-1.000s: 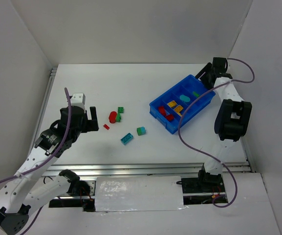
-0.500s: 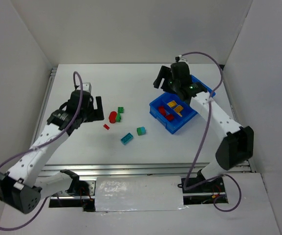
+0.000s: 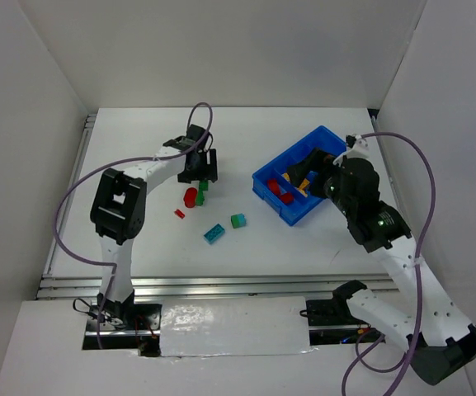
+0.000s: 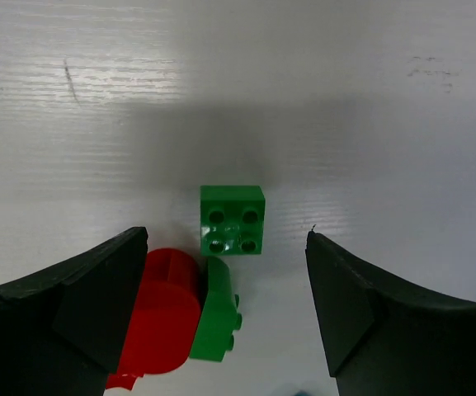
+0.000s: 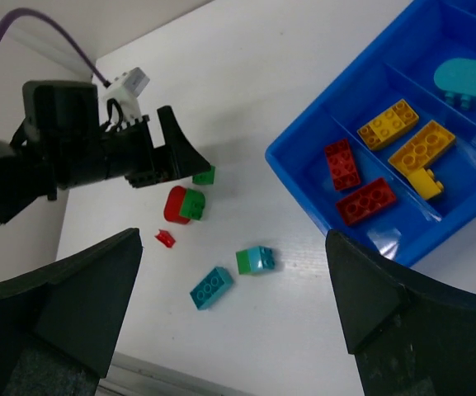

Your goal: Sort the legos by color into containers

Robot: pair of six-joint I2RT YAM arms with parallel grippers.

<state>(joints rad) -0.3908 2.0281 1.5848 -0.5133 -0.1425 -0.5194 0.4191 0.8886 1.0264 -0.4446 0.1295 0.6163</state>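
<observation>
On the desk [image 3: 303, 247] the tray [image 5: 316, 202] sits to the right and the rest lies to its left. My left fingers [image 4: 73, 313] stand either side of the square brick [image 4: 233, 219] without touching it, and just nearer me the rounded brick [image 4: 167, 309] and the wedge brick [image 4: 217, 318] lie touching, side by side; nearer still lie the tiny piece [image 5: 166, 238], then the long brick [image 5: 211, 286] with the joined pair [image 5: 255, 260] just to its right. In the tray, the end compartment closest to that scatter holds two bricks [image 5: 367, 200], the next three bricks [image 5: 421, 144], the third the oval piece [image 5: 466, 77] (the fourth I cannot see into).

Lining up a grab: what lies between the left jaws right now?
In the left wrist view, a square green brick lies between them, touching neither; a red piece and another green brick sit by one jaw.
</observation>
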